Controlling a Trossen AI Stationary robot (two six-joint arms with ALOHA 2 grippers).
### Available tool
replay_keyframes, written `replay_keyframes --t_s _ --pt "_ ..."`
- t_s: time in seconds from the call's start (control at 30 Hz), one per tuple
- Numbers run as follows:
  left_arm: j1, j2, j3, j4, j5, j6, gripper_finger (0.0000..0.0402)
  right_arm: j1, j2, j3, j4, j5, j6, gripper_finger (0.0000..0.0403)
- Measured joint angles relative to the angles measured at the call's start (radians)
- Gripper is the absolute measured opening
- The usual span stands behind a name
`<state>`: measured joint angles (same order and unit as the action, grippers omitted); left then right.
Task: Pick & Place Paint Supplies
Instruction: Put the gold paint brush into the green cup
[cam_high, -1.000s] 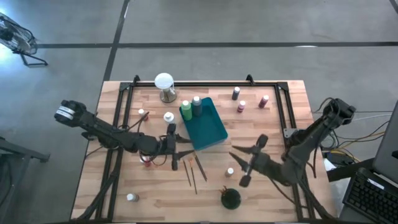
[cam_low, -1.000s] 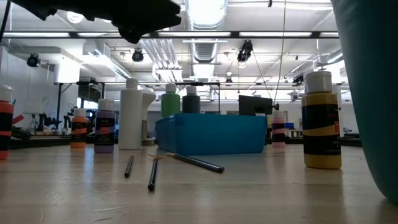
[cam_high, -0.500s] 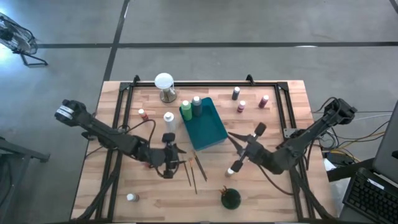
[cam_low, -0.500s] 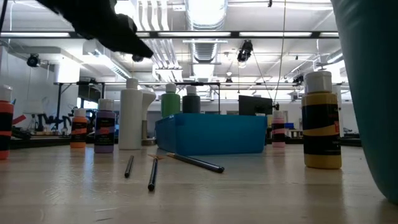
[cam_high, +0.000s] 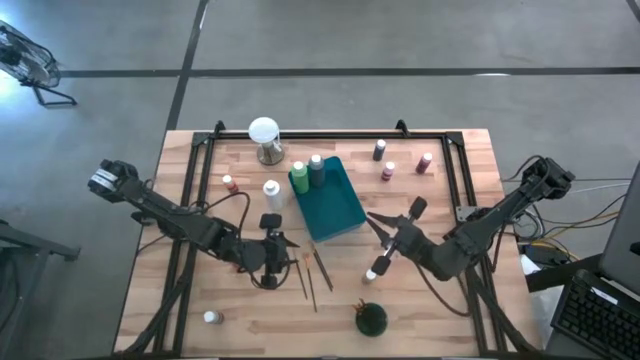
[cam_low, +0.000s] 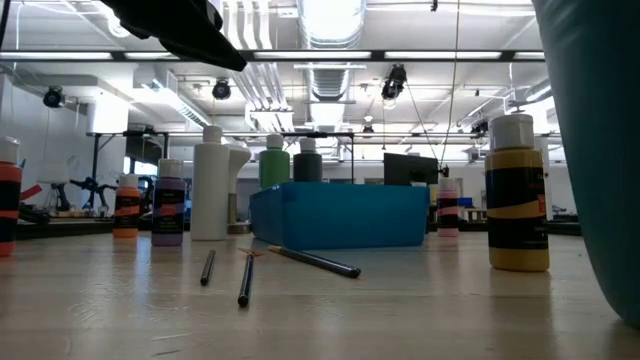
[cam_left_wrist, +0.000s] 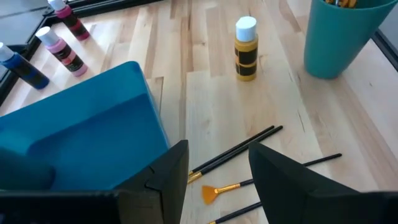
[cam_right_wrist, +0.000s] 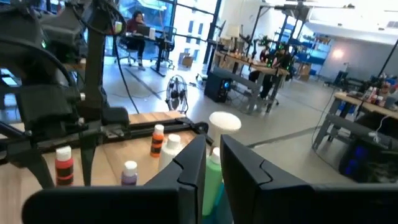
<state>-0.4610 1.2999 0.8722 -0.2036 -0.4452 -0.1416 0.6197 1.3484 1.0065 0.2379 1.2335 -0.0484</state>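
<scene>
Four thin brushes (cam_high: 312, 270) lie flat on the wood near the tray's near end; they also show in the left wrist view (cam_left_wrist: 236, 151). My left gripper (cam_high: 289, 250) (cam_left_wrist: 217, 149) hovers open just left of them, clear of everything. A yellow white-capped bottle (cam_high: 371, 273) (cam_left_wrist: 245, 50) stands upright right of the brushes. My right gripper (cam_high: 376, 222) (cam_right_wrist: 213, 146) hangs level above the table, beyond that bottle, its fingers drawn together to a slit with nothing in it. A green bottle and a dark grey one stand in the far end of the teal tray (cam_high: 338, 210).
A teal cup (cam_high: 371, 318) (cam_left_wrist: 341, 31) stands near the front edge. A white globe (cam_high: 264, 135) stands at the back, with a white bottle (cam_high: 272, 190) and a red one (cam_high: 229, 183) left of the tray. Three small bottles (cam_high: 388, 170) stand far right; one (cam_high: 211, 318) near left.
My right gripper has gone toward the table's far edge, staying level above the yellow bottle. My left gripper has shifted a little toward the near edge and tipped down from a more level pose. Bottles, brushes and tray have kept their places.
</scene>
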Motion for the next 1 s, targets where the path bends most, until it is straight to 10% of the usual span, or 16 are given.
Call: replay_keyframes --t_s 0.47,1.0 --pt "0.001 0.000 -0.002 0.000 -0.001 -0.001 0.0174 -0.001 -0.005 0.000 -0.109 -0.007 0.147 0.0059" --pt "-0.007 0.003 0.005 -0.135 0.000 0.062 0.0174 -0.089 -0.062 0.006 -0.413 -0.290 0.432 0.0043"
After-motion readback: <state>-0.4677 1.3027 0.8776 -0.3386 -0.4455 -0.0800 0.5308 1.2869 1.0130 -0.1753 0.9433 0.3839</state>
